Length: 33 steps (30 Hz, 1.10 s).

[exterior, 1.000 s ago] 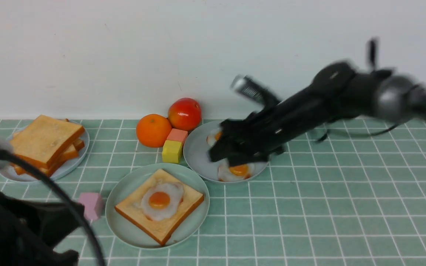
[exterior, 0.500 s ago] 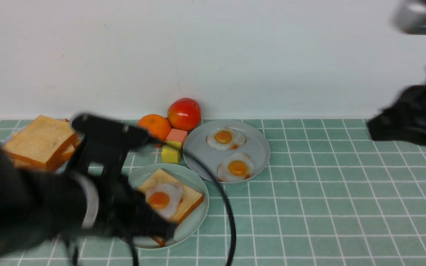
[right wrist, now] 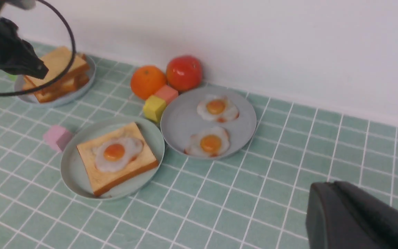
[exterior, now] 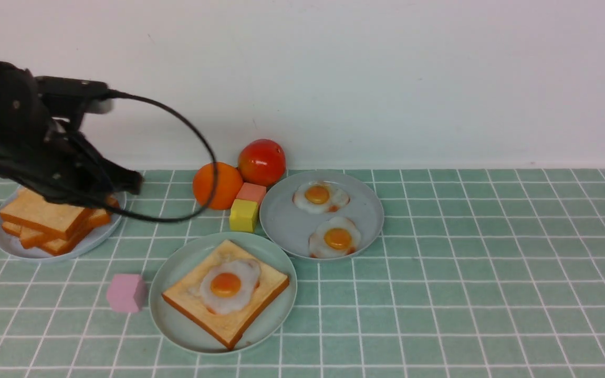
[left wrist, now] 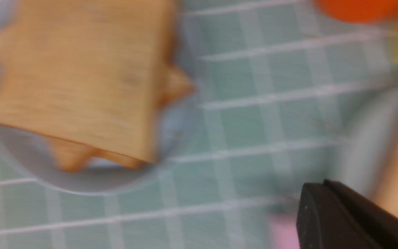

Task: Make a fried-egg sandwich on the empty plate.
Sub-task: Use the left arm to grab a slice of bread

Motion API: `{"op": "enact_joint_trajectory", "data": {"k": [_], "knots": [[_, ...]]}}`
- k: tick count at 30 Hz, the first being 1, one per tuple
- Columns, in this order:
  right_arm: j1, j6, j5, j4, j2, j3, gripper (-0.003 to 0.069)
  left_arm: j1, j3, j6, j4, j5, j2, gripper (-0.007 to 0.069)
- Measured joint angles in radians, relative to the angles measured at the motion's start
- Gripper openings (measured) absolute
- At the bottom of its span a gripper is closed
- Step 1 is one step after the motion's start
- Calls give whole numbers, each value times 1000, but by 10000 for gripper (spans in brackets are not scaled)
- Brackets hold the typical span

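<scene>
Tiled table (exterior: 491, 273) lies open rightward; pink cube (exterior: 126, 292), yellow cube (exterior: 244, 215) flank the mint plate (exterior: 176, 328).

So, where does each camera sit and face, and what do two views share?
Front: between the arms, faces the wall; left gripper by the toast stack.
Left wrist: looks down on that stack; its fingers show.
Right wrist: high on the right, faces the mint-green plate; right gripper shows.
Shared by front and right wrist: that plate.

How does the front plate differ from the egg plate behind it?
The mint plate holds toast topped with a fried egg; the grey plate holds two bare eggs, no toast. The mint plate looks slightly larger than the grey plate and sits nearer the robot. Both are round and shallow.
</scene>
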Motion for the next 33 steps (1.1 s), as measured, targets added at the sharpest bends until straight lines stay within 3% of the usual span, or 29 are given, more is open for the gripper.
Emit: {"op": "enact_joint_trajectory", "data": {"k": [5,6,7,12,14,25,27,30,32,33], "knots": [[0,0,0,4,13,1,31,96,-58,7,70,-7,101,213],[0,0,0,4,15,1,31,98,-58,7,78,-8,107,221],[0,0,0,15,32,1,32,102,-60,9,108,-17,133,297],[0,0,-1,43,94,1,33,102,-60,10,155,-89,185,430],[0,0,-2,57,112,2,33,102,-61,10,176,-116,207,449],[0,-1,3,98,131,4,37,101,-67,13,229,-141,280,444],[0,-1,3,100,131,4,38,101,-67,13,235,-140,281,400],[0,-1,3,106,131,4,41,101,-68,13,237,-137,281,289],[0,-1,3,110,131,4,43,99,-68,14,236,-135,281,173],[0,-1,3,111,131,4,43,99,-68,14,236,-134,281,162]]}}
